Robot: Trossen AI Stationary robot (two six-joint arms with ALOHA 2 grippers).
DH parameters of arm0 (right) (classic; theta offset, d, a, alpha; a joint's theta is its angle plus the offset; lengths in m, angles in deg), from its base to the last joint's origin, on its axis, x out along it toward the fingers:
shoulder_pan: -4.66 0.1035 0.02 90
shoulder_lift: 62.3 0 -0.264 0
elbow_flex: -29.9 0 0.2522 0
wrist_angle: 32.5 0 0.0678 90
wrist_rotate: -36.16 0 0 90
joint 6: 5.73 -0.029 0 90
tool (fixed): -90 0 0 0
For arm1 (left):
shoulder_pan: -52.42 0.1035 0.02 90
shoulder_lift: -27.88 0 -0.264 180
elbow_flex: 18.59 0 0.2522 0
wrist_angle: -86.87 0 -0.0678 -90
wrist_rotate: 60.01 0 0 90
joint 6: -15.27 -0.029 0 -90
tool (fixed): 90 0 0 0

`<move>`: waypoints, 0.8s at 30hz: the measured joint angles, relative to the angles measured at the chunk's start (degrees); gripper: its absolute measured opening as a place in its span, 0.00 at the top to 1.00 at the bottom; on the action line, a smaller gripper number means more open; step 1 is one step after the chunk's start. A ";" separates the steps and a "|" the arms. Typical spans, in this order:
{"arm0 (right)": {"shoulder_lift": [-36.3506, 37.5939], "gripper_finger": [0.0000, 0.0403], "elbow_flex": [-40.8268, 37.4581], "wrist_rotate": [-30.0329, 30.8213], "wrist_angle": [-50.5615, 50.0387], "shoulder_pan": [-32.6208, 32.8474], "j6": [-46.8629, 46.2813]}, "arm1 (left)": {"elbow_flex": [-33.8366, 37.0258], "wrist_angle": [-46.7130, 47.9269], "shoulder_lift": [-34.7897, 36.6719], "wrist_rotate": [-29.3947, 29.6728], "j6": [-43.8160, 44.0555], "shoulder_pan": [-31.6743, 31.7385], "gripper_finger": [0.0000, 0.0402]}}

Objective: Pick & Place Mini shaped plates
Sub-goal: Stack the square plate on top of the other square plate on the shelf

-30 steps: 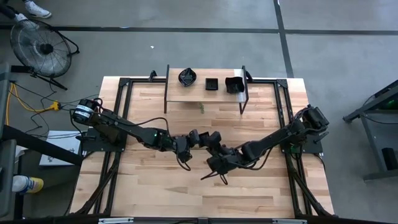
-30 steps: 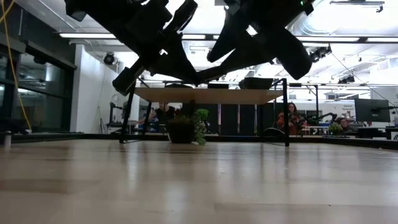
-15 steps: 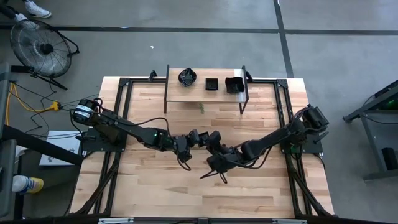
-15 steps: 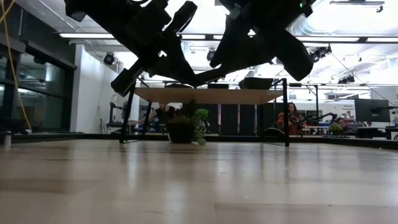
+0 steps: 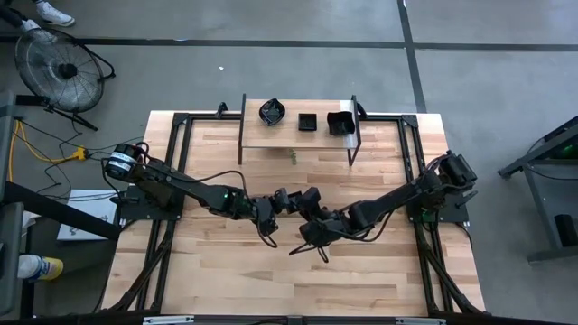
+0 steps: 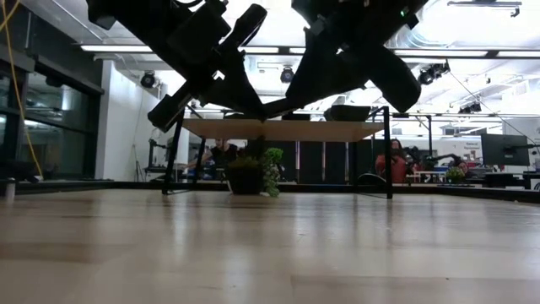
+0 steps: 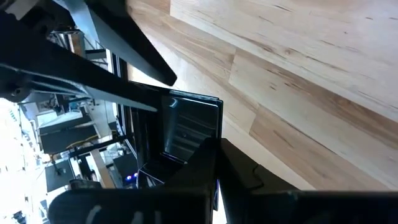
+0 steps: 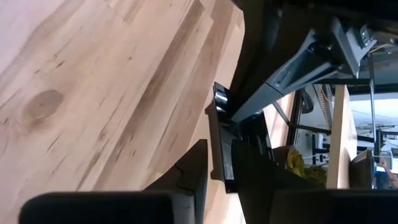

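Observation:
One square glossy black mini plate (image 7: pixel 186 124) hangs in the air over the table's middle (image 5: pixel 302 204). My left gripper (image 7: pixel 214 149) is shut on one side of it. My right gripper (image 8: pixel 221 152) comes from the opposite side, its fingers closing on the plate's other edge (image 8: pixel 219 112). In the low view both grippers meet well above the tabletop (image 6: pixel 261 106). Three more black plates (image 5: pixel 308 121) rest on a small raised shelf (image 5: pixel 257 135) at the table's far edge. My left gripper pinches the plate's rim (image 7: pixel 200 144) between its two fingers, coming from the table's left and slanting down. The plate is lifted clear of the table and stands tilted on edge. My right gripper is closing on the opposite rim (image 8: pixel 217 134) with its two fingers (image 8: pixel 194 163), coming from the table's right and slanting down. The plate shows edge-on between them.
The shelf stands on two dark legs (image 6: pixel 173 160) at the far side, with a small potted plant (image 6: pixel 253 173) under it. A black frame (image 5: pixel 176 171) runs along the table's left and right sides. Bare wood (image 5: pixel 298 280) lies near the front edge.
My right gripper's fingers have drawn together around the plate that my left gripper holds up, and its wrist has shifted slightly toward the left gripper. The left gripper and the plate have kept still.

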 joint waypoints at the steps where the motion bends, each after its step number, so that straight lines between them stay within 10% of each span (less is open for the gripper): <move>1: 0.00 0.84 0.00 0.03 -0.03 0.00 -0.23 | 0.00 0.01 0.00 -0.02 0.00 0.00 0.98; 24: 0.04 0.99 0.00 -2.35 -0.24 0.02 -0.45 | 0.00 0.02 0.00 -0.44 0.17 0.00 0.98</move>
